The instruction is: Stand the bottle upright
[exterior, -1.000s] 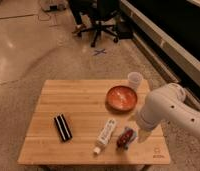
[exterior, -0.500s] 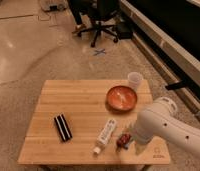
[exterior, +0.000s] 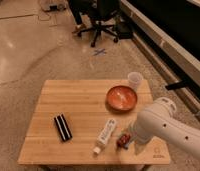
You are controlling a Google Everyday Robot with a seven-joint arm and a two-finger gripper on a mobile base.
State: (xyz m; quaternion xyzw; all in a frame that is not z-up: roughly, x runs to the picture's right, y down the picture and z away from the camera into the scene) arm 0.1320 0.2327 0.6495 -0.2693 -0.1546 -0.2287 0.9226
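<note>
On the table [exterior: 78, 100], the bottle [exterior: 105, 135] was seen lying flat; the gripper [exterior: 133, 142], jaws apart, was positioned at its 3 o'clock.

bottle [exterior: 105, 135] lying flat on wood table [exterior: 68, 100], pincer [exterior: 131, 142] high above table by red pkt [exterior: 123, 141], mostly hidden under arm [exterior: 163, 130]

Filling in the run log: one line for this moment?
bottle: lying flat, untouched | gripper: open, hidden behind arm, front-right of table | red packet: beside bottle
</note>
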